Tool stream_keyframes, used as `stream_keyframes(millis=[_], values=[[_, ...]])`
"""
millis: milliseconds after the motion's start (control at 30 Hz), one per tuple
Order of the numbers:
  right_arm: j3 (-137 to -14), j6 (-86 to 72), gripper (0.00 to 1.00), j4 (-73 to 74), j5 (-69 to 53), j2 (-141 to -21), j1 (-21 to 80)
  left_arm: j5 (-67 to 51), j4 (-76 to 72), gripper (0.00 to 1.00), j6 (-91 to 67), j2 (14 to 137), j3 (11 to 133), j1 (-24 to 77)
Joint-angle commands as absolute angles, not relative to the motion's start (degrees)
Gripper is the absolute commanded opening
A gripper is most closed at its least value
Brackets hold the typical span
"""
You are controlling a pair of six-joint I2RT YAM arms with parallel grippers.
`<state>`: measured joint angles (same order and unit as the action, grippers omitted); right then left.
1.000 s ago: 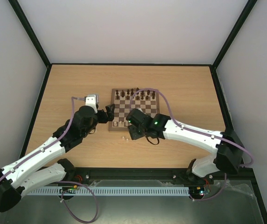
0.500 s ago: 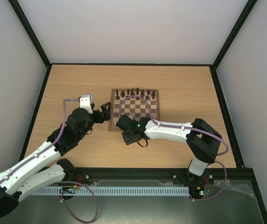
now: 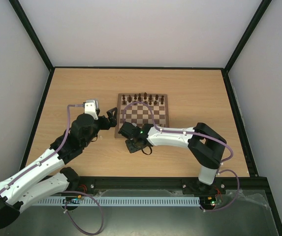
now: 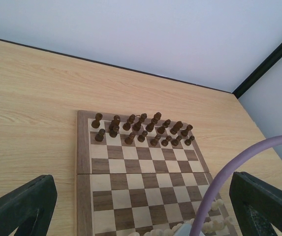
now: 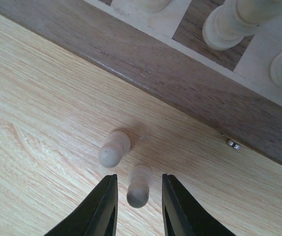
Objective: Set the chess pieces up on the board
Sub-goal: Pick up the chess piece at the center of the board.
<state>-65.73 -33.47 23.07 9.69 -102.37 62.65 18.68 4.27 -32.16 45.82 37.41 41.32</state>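
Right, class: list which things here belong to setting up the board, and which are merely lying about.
Belong: board; two pale pieces off it; right end effector straddling one; dark pieces, already lined up.
Lying about: purple cable.

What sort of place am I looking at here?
Likely a robotics lab test cell: a wooden table boxed in by plain white walls, two white robot arms mounted at its edge, and a chessboard.

Lab: white-walled, black-framed enclosure (image 3: 141,29)
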Motion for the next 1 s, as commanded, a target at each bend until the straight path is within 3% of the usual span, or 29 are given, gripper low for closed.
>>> stream_keyframes(millis=[0,267,567,967], values=[[-67.1,-33.44,0.24,24.95,10.55,-103.89,63.02,19.5,3.6,0.99,-32.21,46.0,37.0,40.96],[-66.47,-33.81,0.2,24.93,10.79,-104.52,63.02,19.08,3.6,0.99,-32.26,46.14,37.16,40.96],[-64.58,-34.25,0.06,26.17,12.31,-102.34,63.02,18.81,3.54,0.99,-32.25,46.25,37.14,40.96],[-64.77,-34.79,0.06,35.96,18.91,-86.67,62.83,18.47,3.38,0.99,-32.25,46.57,37.12,40.96]])
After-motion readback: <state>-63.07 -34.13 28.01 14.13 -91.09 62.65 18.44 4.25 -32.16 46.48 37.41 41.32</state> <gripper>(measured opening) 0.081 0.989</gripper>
